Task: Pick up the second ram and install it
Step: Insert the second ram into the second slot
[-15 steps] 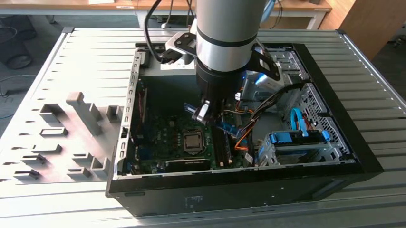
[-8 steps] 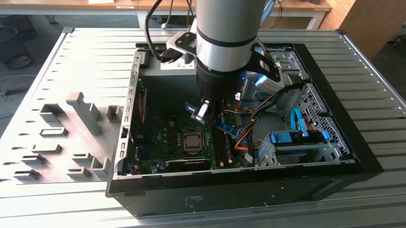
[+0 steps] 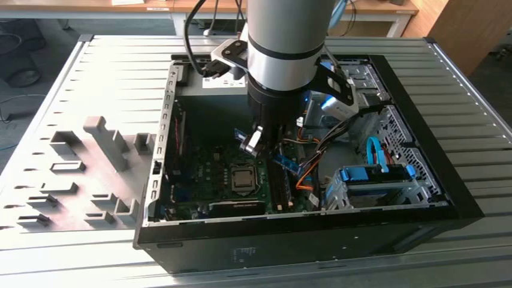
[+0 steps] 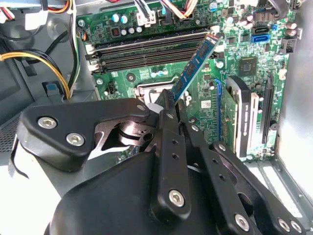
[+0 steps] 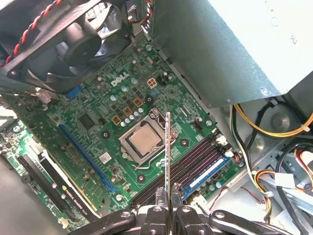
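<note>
My gripper [image 3: 264, 146] hangs inside the open computer case [image 3: 448, 192], above the motherboard [image 3: 212, 180]. It is shut on the second ram [image 4: 195, 63], a thin dark stick with blue labels that juts out past the fingertips [image 4: 168, 100]. In the first wrist view the second ram [image 5: 167, 156] shows edge-on, rising from the gripper [image 5: 167, 208], above and clear of the board, beside the processor [image 5: 142, 139] and over the memory slots [image 5: 195, 159]. The dark slots [image 4: 146, 51] run beneath the stick. A blue-edged twin stick [image 5: 208, 172] appears seated in the outer slot.
Grey fixture blocks [image 3: 104, 156] stand on the table at the exterior view's left. Inside the case are a fan [image 5: 73, 44], the grey power supply [image 5: 234, 44], yellow and orange cable bundles [image 5: 274, 132], a blue drive cage [image 3: 376, 180] and an expansion card [image 4: 242, 117].
</note>
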Tool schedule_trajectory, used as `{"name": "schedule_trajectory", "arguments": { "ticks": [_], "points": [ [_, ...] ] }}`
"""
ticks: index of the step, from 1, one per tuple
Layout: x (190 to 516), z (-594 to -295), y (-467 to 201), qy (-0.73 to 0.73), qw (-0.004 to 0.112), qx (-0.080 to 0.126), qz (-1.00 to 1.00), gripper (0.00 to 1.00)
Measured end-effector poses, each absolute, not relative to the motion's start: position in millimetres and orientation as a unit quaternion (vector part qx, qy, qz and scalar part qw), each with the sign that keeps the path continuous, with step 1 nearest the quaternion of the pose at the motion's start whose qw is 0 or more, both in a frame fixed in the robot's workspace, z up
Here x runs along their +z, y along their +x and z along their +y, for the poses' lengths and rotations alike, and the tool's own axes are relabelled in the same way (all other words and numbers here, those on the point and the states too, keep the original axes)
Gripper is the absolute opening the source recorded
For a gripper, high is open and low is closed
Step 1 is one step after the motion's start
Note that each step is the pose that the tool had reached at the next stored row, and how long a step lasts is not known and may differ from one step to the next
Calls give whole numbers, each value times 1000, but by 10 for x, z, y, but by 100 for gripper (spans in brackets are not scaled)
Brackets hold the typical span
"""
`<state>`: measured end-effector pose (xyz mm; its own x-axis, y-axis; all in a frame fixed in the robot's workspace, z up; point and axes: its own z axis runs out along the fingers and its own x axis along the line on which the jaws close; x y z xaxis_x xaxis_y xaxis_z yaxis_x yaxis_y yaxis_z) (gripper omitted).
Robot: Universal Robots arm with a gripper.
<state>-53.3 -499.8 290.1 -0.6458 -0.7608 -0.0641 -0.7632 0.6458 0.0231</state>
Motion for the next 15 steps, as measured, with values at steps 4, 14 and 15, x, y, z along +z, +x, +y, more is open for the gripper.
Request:
{"name": "schedule_trajectory", "arguments": {
  "ticks": [4, 14, 15],
  "points": [
    [2900, -4998, -533, -412, 24, 24, 910, 14],
    [2898, -4998, -533, -386, 25, 23, 922, 14],
    [2898, -4998, -533, -384, 25, 23, 923, 14]
  ]
}}
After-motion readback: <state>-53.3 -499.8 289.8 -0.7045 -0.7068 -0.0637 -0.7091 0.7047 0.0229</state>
